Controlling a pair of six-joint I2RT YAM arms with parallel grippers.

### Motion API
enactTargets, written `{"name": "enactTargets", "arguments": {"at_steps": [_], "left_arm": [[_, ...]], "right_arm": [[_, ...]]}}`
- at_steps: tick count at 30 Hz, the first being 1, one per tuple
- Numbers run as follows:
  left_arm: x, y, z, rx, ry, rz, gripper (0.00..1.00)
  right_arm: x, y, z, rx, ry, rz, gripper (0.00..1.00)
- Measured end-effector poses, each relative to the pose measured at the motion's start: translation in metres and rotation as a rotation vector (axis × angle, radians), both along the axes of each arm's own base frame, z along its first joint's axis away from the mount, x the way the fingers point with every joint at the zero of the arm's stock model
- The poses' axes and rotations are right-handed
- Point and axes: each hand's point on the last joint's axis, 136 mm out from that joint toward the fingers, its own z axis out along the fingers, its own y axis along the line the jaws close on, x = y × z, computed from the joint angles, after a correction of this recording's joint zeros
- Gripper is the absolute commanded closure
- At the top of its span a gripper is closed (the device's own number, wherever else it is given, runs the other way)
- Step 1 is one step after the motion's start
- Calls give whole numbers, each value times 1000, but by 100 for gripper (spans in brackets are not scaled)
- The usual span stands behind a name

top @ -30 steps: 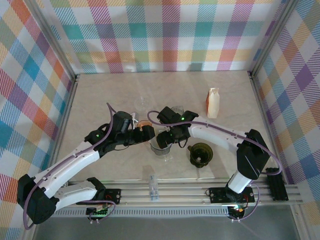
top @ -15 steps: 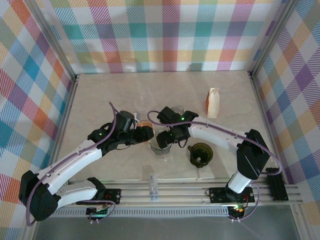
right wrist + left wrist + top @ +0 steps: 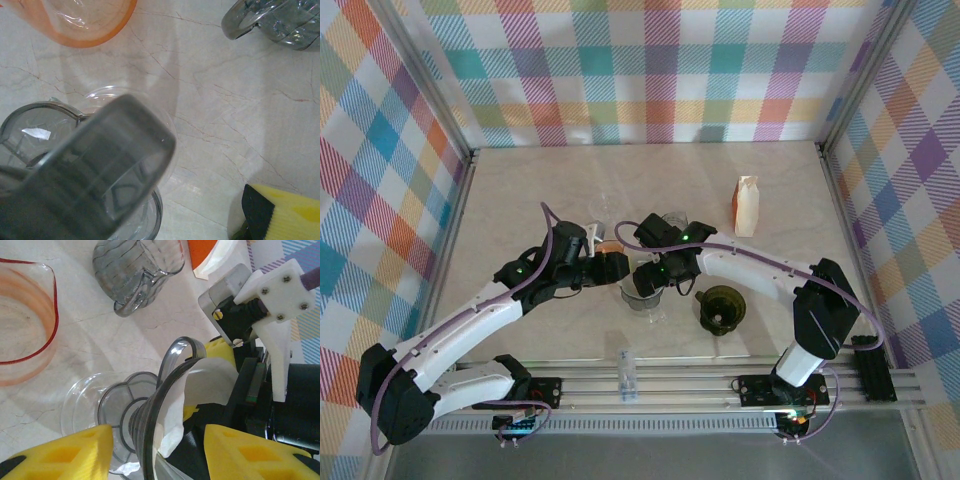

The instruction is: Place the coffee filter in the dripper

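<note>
Done so far: the white paper coffee filter [image 3: 205, 387] is already inside the mouth of the smoky transparent cone-shaped dripper [image 3: 122, 415]. The dripper stands on the pale marble-patterned surface [image 3: 550, 190] between the two arms.
Left to do: in my judgement, the filter must be pressed down against the cone wall and then released. It looks crumpled and not yet seated, with one edge hanging close to the rim.
Filter position: in the upper part of the cone, touching the rim on one side.
Right gripper [image 3: 646, 282]: it enters the dripper from above. Its yellow fingers [image 3: 222, 347] appear closed on the filter paper, with one pad on each side of it.
Right arm pose: it reaches from its base toward the middle of the surface, with the wrist bent down over the dripper.
Left gripper [image 3: 159, 440]: it is just beside the dripper and points at it from the left. Its yellow fingers [image 3: 65, 452] are spread wide with the dripper's rim between them, and no pad seems to press on it.
Left arm pose: it extends forward and inward, and the wrist meets the right wrist at the dripper.
Neighbours: an orange-rimmed clear bowl [image 3: 30, 325] and a grey ribbed glass jug [image 3: 135, 270] stand near the dripper but apart from it. A dark olive round glass vessel [image 3: 721, 308] stands to its right.
</note>
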Motion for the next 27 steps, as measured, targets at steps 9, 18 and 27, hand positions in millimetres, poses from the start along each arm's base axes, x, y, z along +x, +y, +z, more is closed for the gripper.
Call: {"name": "enactTargets", "arguments": {"at_steps": [9, 18, 27], "left_arm": [[5, 2, -9, 50, -22, -7, 62], [8, 5, -9, 73, -46, 1, 69], [9, 5, -9, 71, -42, 8, 57]], "right_arm": [[0, 0, 0, -1, 1, -1, 14], [0, 0, 0, 3, 5, -14, 14], [0, 0, -1, 2, 5, -14, 14]]}}
